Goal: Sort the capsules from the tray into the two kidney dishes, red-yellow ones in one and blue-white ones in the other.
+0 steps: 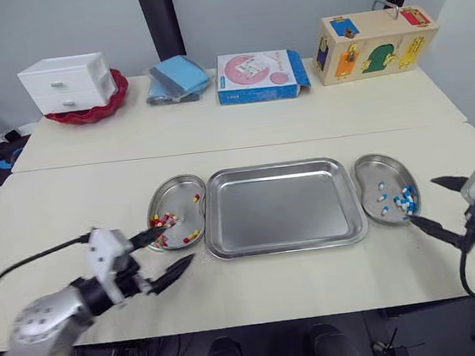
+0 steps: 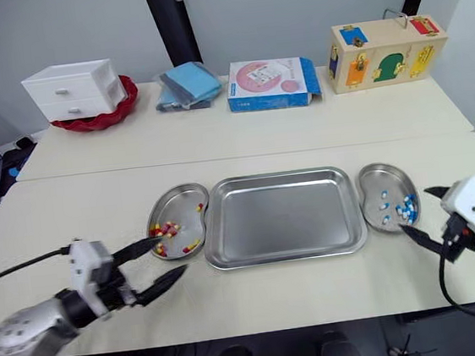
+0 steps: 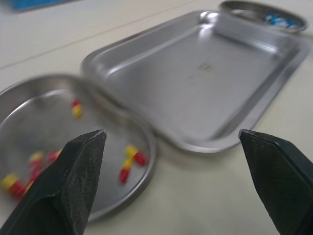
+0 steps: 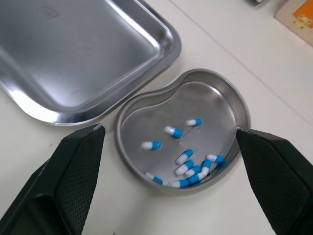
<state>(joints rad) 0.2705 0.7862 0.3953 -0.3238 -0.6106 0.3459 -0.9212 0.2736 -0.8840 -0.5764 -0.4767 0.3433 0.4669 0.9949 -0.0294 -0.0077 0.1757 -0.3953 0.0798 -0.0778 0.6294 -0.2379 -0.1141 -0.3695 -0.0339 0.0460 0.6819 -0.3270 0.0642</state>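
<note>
Stainless tray [image 1: 283, 207] bare. Capsules [image 4: 173, 131] light, slick, roll-prone; pinch mid-body. Left gripper [image 1: 176, 245] and right gripper [image 1: 423, 201] spread wide, empty.

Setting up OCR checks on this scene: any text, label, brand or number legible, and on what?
No text here can be read.
On the blue and white box at the back of the table: print around a pink circle, too small to read.
On the tray: a small stamped mark on its floor, too blurred to read.
On the wooden latch box: coloured shapes, no letters that I can make out.
</note>
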